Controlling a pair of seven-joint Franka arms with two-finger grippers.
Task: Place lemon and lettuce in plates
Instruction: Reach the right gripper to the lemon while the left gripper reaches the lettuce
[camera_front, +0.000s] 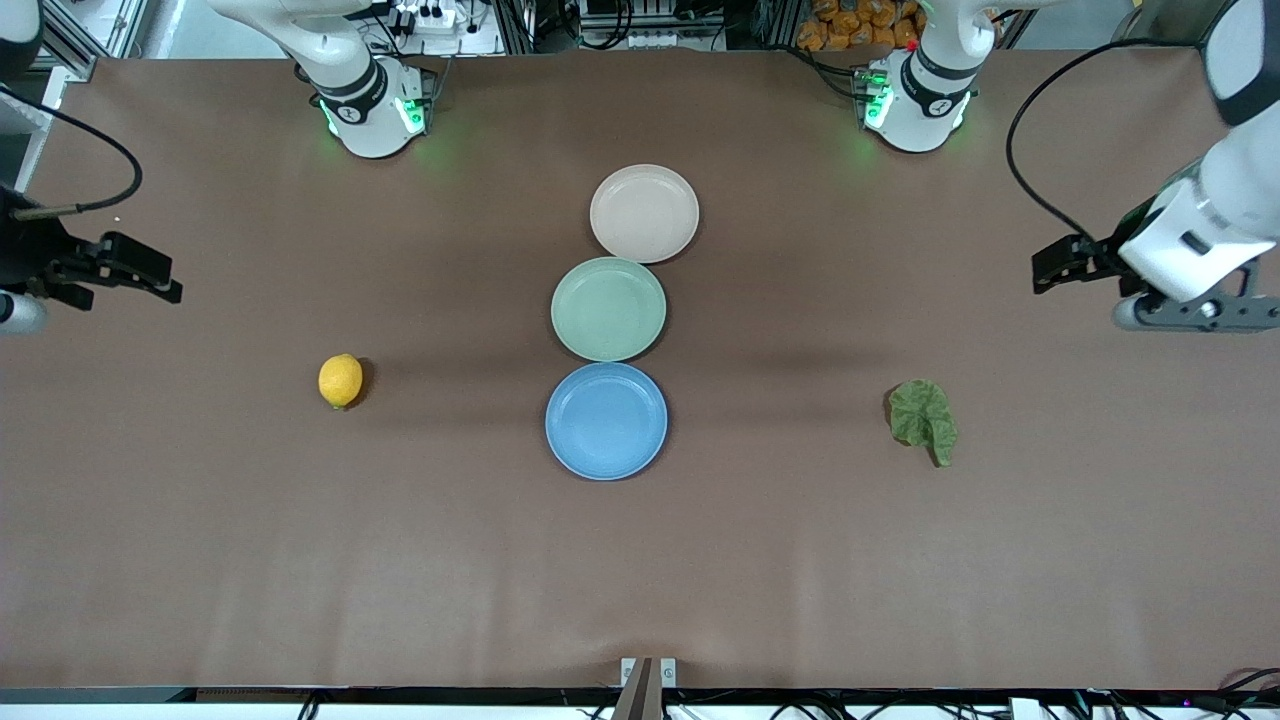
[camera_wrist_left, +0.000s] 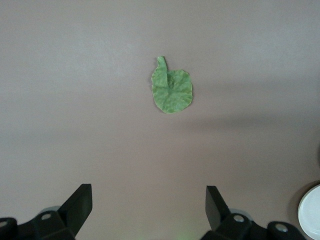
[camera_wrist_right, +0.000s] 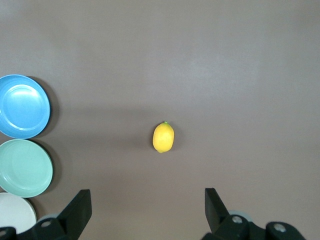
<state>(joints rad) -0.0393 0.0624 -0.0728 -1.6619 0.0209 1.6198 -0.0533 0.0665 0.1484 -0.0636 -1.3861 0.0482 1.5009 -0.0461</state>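
The yellow lemon (camera_front: 340, 381) (camera_wrist_right: 163, 137) lies on the brown table toward the right arm's end. The crinkled green lettuce leaf (camera_front: 924, 419) (camera_wrist_left: 171, 88) lies flat toward the left arm's end. The blue plate (camera_front: 606, 420) (camera_wrist_right: 22, 106) and the beige-pink plate (camera_front: 644, 213) (camera_wrist_right: 15, 219) lie mid-table, both empty. My right gripper (camera_front: 150, 275) (camera_wrist_right: 148, 202) is open and empty, up over the table at the right arm's end. My left gripper (camera_front: 1060, 265) (camera_wrist_left: 149, 200) is open and empty, up over the table at the left arm's end.
A light green plate (camera_front: 608, 308) (camera_wrist_right: 24, 167) lies between the blue and beige-pink plates, the three in a touching row. The arms' bases (camera_front: 375, 100) (camera_front: 915, 95) stand along the table's edge farthest from the front camera. A small bracket (camera_front: 648, 672) sits at the nearest edge.
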